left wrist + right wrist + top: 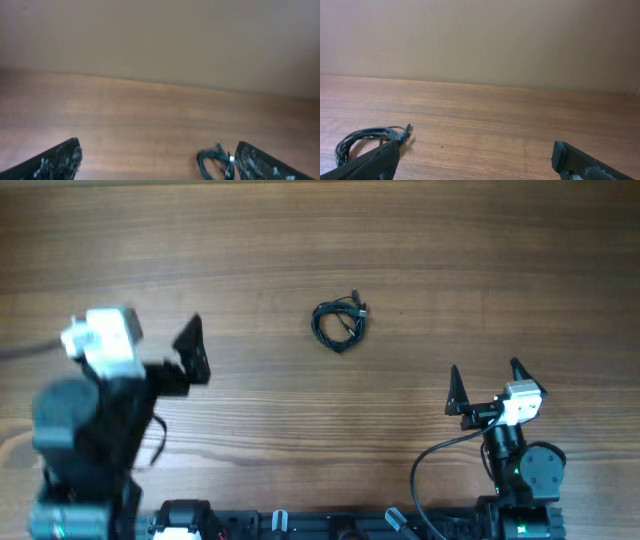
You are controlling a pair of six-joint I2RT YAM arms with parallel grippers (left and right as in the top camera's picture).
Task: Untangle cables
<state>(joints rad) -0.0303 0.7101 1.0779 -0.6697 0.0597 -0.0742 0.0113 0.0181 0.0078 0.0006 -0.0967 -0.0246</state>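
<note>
Cables: thin black wire wound into one small, loose coil, roughly oval, with several turns lying on one another.
Ends: short tails with small plugs stick out at the coil's far right side in the overhead view.
Place: flat on the desk, near its middle, between the two arms and well apart from both.
Left wrist view: the coil shows low on the right, just beside the inner edge of one finger. It is blurred, so single strands cannot be told apart.
Right wrist view: the coil shows low on the left, its near part hidden behind a finger. One plug end points up and away from the loops.
Left fingers: spread wide with nothing between them. The arm stands at the left of the desk, and the fingers frame bare wood.
Right fingers: spread wide and empty, at the right near the front edge, pointing toward the far side. From the wrist camera the fingers also frame bare wood.
Desk: brown wood grain.
Wall: plain beige, beyond the far edge of the desk.
</note>
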